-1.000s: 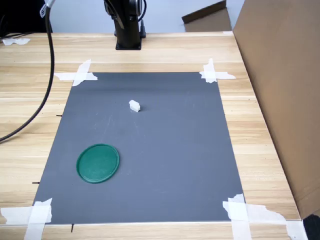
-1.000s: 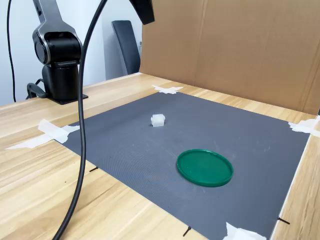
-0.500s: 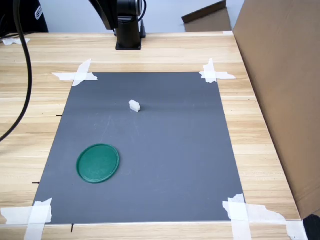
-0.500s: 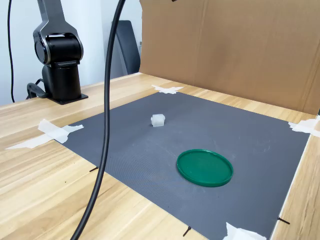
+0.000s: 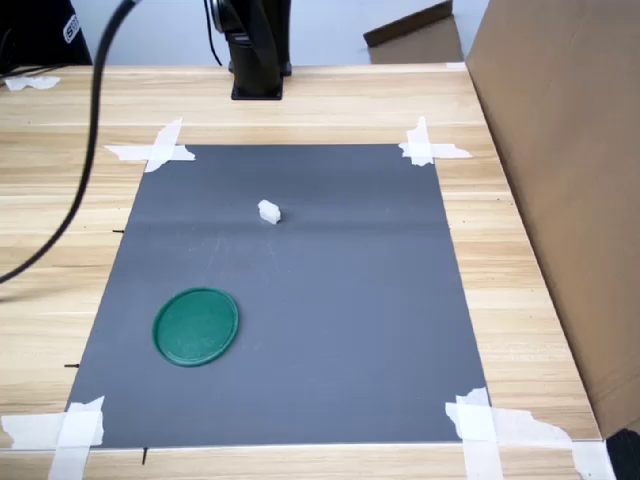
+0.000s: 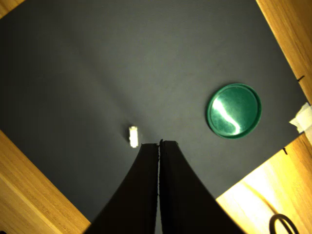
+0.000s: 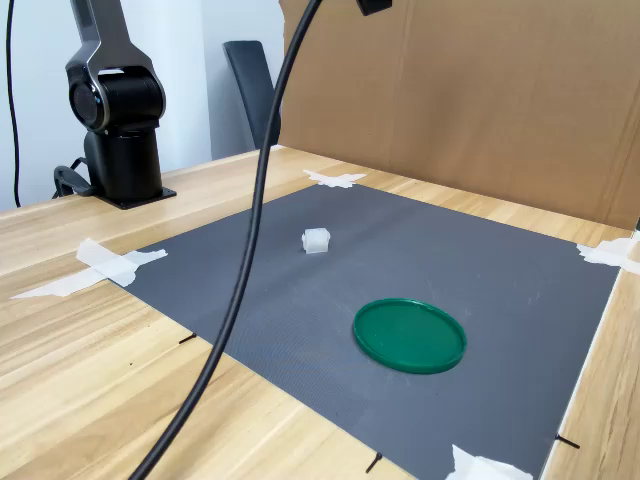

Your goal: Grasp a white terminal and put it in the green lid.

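A light wooden counter (image 5: pixel 300 100) carries a taped grey mat (image 5: pixel 330 300). A cardboard wall (image 7: pixel 480 100) borders it; a dark chair (image 7: pixel 250 90) stands against the pale wall.

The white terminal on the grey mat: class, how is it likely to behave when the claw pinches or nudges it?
The white terminal is a tiny plastic block, so probably rigid and very light. It lies flat-sided on the grey mat, so it should slide or tip rather than roll. Its stepped top may let it twist or pop out of a pinch.
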Available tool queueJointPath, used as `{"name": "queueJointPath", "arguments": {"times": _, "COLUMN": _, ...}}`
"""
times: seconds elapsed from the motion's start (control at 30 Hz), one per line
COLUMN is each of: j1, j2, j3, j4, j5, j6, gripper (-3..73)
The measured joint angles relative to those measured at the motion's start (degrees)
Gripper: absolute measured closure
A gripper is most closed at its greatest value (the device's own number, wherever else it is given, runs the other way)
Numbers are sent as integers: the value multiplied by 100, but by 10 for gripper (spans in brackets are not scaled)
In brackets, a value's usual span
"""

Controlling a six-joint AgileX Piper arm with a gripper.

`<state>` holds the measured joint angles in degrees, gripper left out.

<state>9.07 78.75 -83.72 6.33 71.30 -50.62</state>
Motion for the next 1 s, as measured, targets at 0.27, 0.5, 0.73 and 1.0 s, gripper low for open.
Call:
{"name": "queueJointPath", "arguments": {"times": 0.27, "j1": 88, "j2": -188, "j3": 779, "j4": -155, "j5": -6, "j6": -120, "gripper": 723}}
{"name": "queueJointPath", "arguments": {"times": 0.5, "j1": 88, "j2": -357, "j3": 1252, "j4": -155, "j5": -55, "j6": 167, "gripper": 723}}
{"name": "queueJointPath", "arguments": {"times": 0.73, "j1": 88, "j2": -460, "j3": 2163, "j4": -468, "j5": -737, "j6": 258, "gripper": 723}}
{"name": "queueJointPath", "arguments": {"times": 1.0, "j1": -177, "j2": -363, "j3": 2163, "j4": -399, "j5": -516, "j6": -333, "gripper": 597}}
